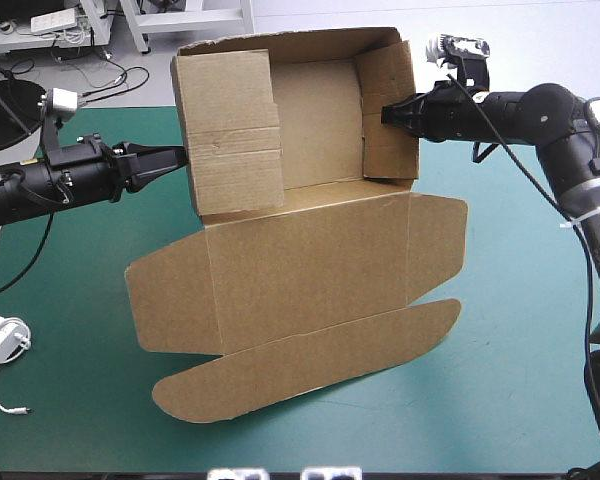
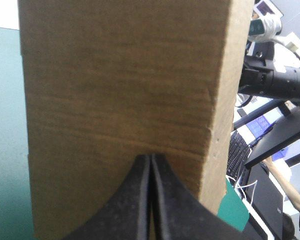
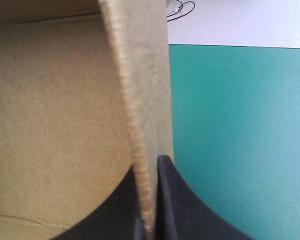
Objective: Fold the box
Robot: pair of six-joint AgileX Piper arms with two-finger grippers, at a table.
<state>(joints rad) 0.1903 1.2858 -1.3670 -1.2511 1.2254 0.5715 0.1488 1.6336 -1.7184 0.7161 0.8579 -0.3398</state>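
The box (image 1: 310, 270) is half built. It has an open tray with raised walls, and the lid and its flaps lie flat in front of the tray on the teal-green cover (image 1: 500, 380). The table's far edge runs just behind the tray, and the lid's rounded front flap points toward the near edge.

The left gripper (image 1: 180, 156) comes in from the box's left. Its black fingers are closed to a single point with nothing between them, and the tip touches the outer face of the tall left wall. In the left wrist view that wall fills the space ahead of the tip.

The right gripper (image 1: 388, 115) comes in from the box's right. Its fingers are all but together, pinching the right wall, with one finger inside the tray and the other outside.

A white plug (image 1: 2, 338) with a thin cord lies well to the left of the lid, apart from the box.
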